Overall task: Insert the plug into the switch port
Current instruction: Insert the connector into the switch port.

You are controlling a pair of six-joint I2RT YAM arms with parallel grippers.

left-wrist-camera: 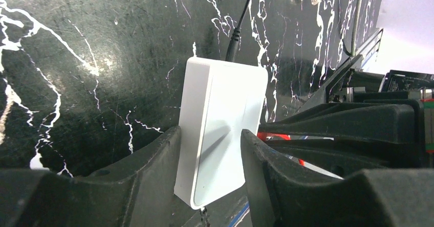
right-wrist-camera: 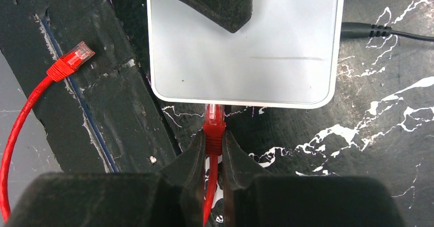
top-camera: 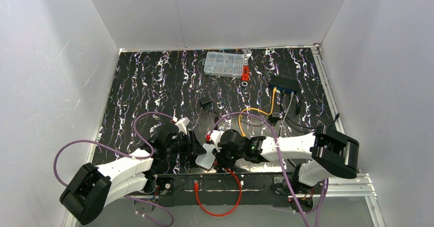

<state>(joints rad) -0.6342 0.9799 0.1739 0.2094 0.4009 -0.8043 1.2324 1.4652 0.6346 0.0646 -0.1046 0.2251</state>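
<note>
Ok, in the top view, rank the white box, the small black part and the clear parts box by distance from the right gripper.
1. white box, just beside the right gripper, near edge.
2. small black part, mid-table.
3. clear parts box, far edge.

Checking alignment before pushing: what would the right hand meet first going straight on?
The white box: the red connector pinched in the right hand points at its near edge, tip seemingly touching it, though depth is unclear.
</note>
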